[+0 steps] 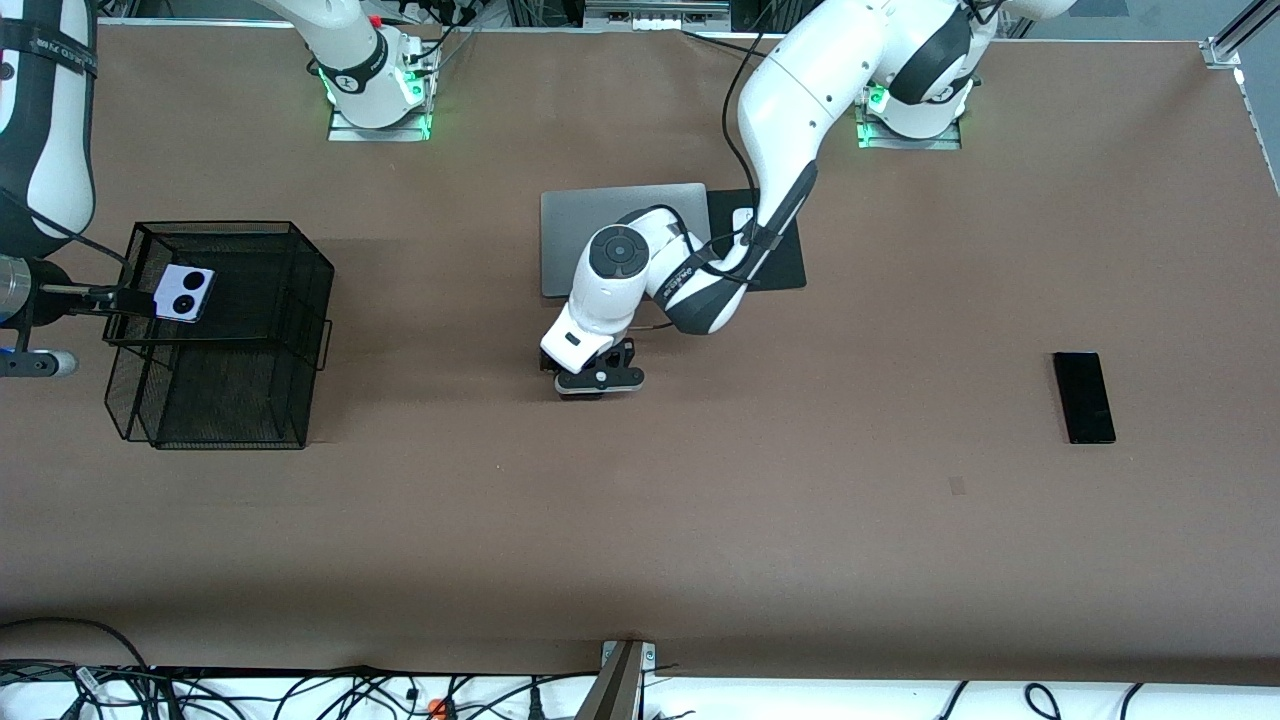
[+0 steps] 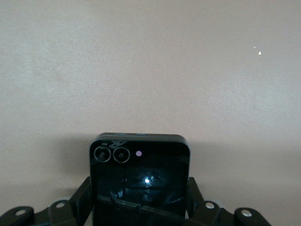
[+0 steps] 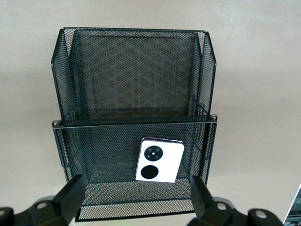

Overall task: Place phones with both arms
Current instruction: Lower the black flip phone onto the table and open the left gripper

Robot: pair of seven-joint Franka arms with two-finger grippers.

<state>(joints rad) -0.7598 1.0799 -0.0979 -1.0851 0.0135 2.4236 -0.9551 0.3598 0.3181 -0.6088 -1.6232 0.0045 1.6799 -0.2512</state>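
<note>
The left arm bends down mid-surface, its left gripper (image 1: 598,380) clamped on the small black phone (image 2: 140,183). The right gripper (image 3: 136,197), fingers spread wide, sits by the mesh basket (image 1: 290,300) containing the lavender phone (image 1: 184,293). The long black phone (image 1: 1084,397) lies toward the left arm's end.

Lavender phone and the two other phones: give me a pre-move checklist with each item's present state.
1. Lavender phone inside the mesh basket: ok.
2. Right gripper open and clear of that phone: ok.
3. Left gripper, low at the table's middle, straddling the small black phone: ok.
4. Left gripper clamped on it: ok.
5. Long black phone lying flat near the left arm's end, unobstructed: ok.
6. Small black phone lifted from the table: cannot tell.
</note>
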